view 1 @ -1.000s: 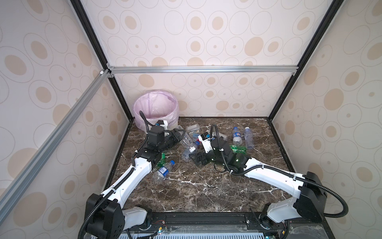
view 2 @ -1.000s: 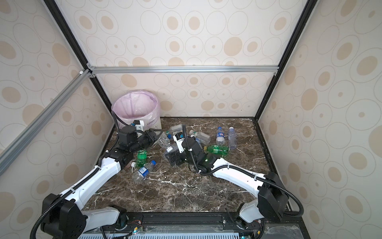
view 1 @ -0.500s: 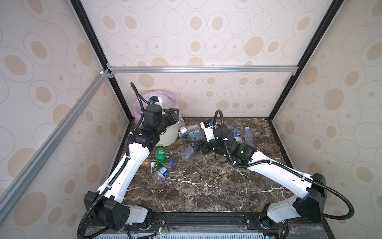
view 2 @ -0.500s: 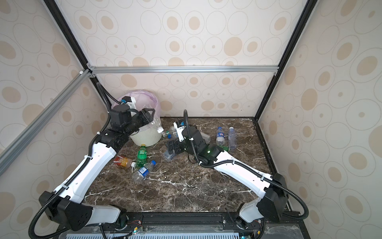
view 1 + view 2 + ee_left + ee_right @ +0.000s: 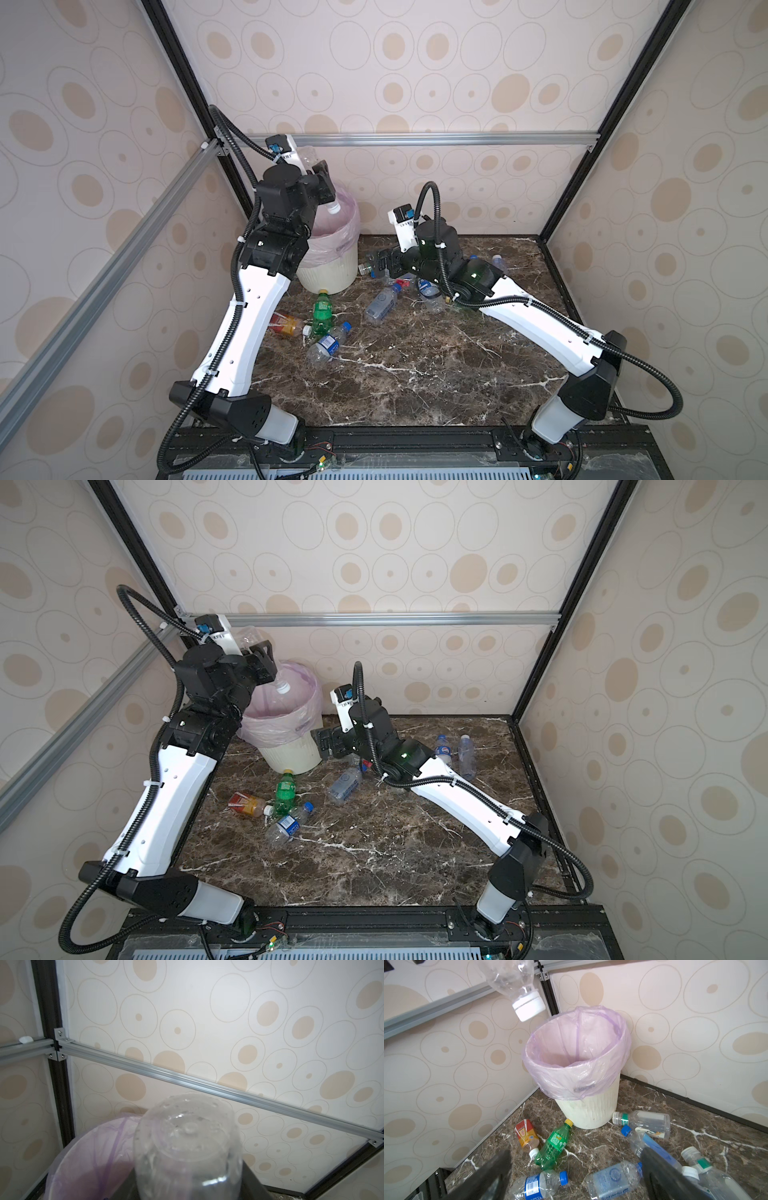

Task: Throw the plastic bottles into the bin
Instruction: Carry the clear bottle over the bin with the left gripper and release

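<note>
Bottles are being shown scattered across the table (image 5: 415, 365). Nearest the front a blue-capped bottle (image 5: 328, 344) is lying, with a green bottle (image 5: 322, 308) and an amber bottle (image 5: 286, 325) just beyond it. Farther in, a blue-labelled bottle (image 5: 381, 306) is lying flat, and more are being crowded under the right arm (image 5: 532, 318). The right gripper (image 5: 575, 1153) is being held low over this cluster, its jaws spread wide and gripping nothing. Of the two grippers, it is judged the nearer to every bottle on the table. Toward the far right, two more bottles (image 5: 443, 746) are being shown side by side.

In the far left corner the bin (image 5: 332, 276) is standing, its pink liner (image 5: 577, 1076) folded over the rim. Above it a white-capped bottle (image 5: 512, 982) is being gripped round its body by the left gripper (image 5: 322, 183), the fingers closed on it. Its long axis is being held steeply tilted, cap down and base up. The bin's mouth is lying below the fingers, so the coming release is judged to call only for the jaws to be opened. In both top views the cap is being shown over the middle of the mouth. How far inside the rim it hangs cannot be told, and a strike on the rim is judged possible.
</note>
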`<action>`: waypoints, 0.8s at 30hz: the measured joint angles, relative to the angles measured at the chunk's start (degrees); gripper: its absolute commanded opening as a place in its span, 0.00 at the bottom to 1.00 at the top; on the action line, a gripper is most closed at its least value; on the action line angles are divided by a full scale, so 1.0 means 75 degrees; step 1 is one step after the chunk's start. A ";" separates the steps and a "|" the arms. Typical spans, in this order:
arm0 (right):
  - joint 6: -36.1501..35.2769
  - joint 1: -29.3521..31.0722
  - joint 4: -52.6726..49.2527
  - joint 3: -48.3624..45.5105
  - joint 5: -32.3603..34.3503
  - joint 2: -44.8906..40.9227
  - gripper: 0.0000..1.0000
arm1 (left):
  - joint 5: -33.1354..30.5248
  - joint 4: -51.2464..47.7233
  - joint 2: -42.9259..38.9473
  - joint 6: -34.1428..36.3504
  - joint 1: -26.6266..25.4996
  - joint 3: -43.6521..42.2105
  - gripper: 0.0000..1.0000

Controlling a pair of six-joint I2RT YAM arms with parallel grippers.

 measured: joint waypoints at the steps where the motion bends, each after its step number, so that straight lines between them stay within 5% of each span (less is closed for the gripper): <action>1: -0.0003 -0.0035 -0.0026 0.0108 -0.0009 0.0050 1.00 | -0.0082 0.0015 0.0038 0.0117 0.0006 0.0093 0.54; 7: 0.0015 -0.0198 -0.0216 0.0353 -0.0117 0.0181 1.00 | -0.0332 0.0143 0.0213 0.0446 0.0172 0.0105 0.59; 14: 0.0125 -0.0233 -0.0382 0.0137 -0.0230 0.0216 1.00 | 0.0233 -0.0772 0.2017 -0.0044 0.0991 0.0839 0.99; 24: 0.0230 -0.0254 -0.0356 -0.0493 -0.0332 0.0195 1.00 | 0.0822 -0.1425 0.1947 -0.0286 0.1020 0.0731 0.99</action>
